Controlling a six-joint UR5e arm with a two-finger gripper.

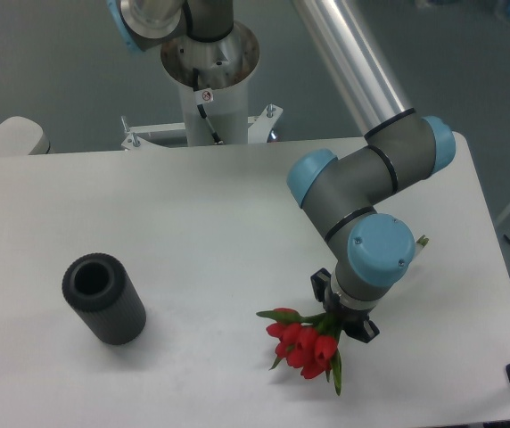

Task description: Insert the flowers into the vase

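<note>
Gripper sits over stems, jaws closed on them; flowers point(307, 346) near front-right table edge, vase point(103, 299) well apart left. Risk: loose hold, bunch slips during carry.

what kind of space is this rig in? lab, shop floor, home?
Most likely a robotics lab or test cell. The arm sits on a metal pedestal bolted behind a plain white table, over a bare grey floor. The only props are a vase and flowers at the end effector.
</note>
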